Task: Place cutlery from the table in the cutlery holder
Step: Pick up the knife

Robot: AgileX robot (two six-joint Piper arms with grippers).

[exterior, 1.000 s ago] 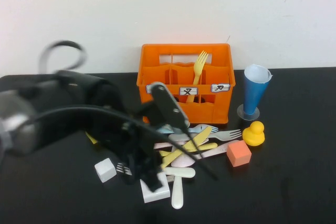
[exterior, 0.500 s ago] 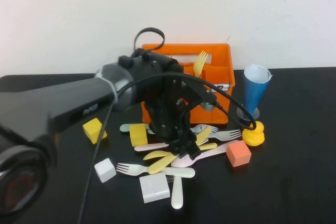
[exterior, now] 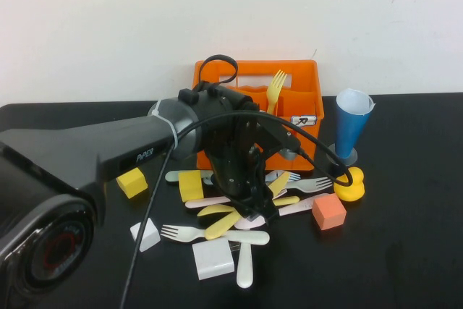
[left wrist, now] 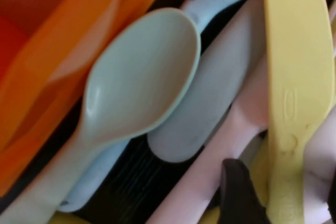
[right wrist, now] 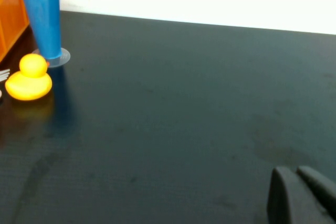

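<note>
The orange cutlery holder stands at the back of the black table with a yellow fork upright in it. Several pastel forks, spoons and knives lie piled in front of it. My left gripper is down on the pile. In the left wrist view it is open, its fingers on either side of a yellow knife. A pale blue-green spoon lies beside the crate wall. My right gripper is shut and empty, held up over bare table, out of the high view.
A blue cone cup and a yellow duck stand right of the crate. An orange block, yellow blocks and white blocks lie around the pile. The left arm covers the left of the table.
My left arm has swung in from the left and lowered its gripper onto the cutlery pile in front of the crate. The cutlery has not visibly shifted.
</note>
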